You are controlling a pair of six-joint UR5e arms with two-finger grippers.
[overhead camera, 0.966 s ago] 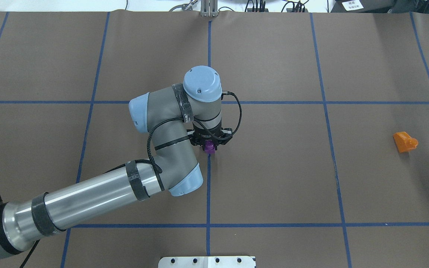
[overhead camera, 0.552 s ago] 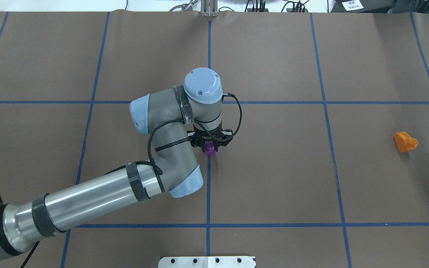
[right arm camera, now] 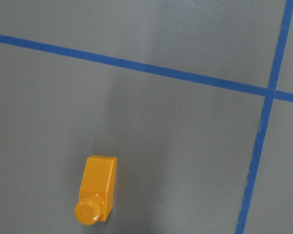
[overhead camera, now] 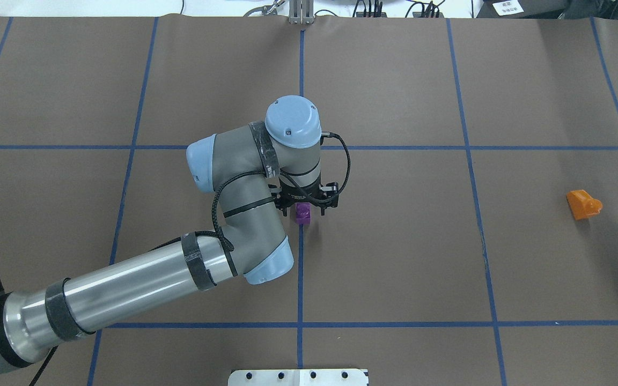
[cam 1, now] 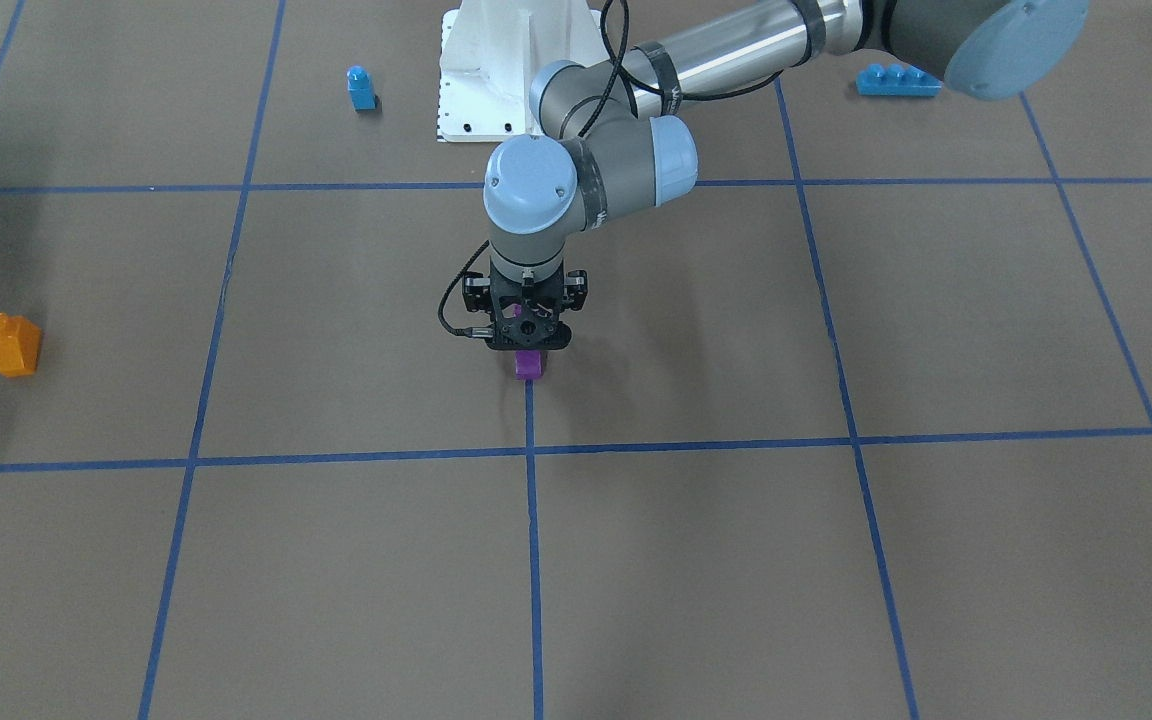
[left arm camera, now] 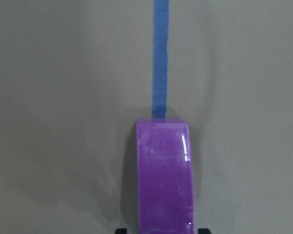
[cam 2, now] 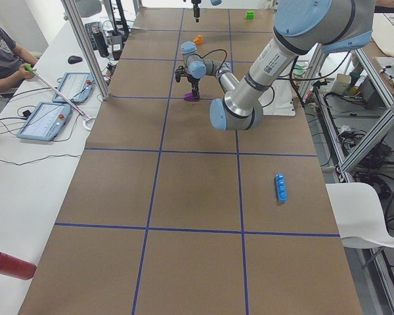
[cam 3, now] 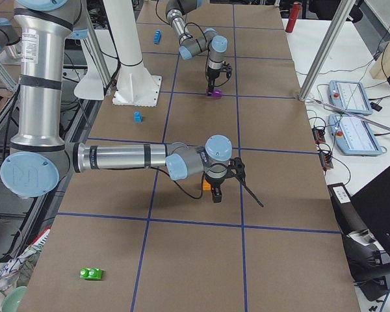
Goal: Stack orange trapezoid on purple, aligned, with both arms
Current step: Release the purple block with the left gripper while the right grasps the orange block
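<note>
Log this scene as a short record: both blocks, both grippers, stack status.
base: glossy purple plastic slanted block, on the table, on the centre blue tape line
to stack: glossy orange plastic trapezoid block, upright, alone toward the robot's right
left gripper: open, fingers flanking the purple block
right gripper: near the orange block, apart from it; open or shut unclear
stack: not yet made

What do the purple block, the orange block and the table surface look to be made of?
The purple block: likely hard moulded plastic, glossy; a sharp white highlight runs down one side. The orange block: seemingly the same glossy plastic; its stud shines. The table surface: a matte brown sheet, perhaps paper; it shows no glare.
</note>
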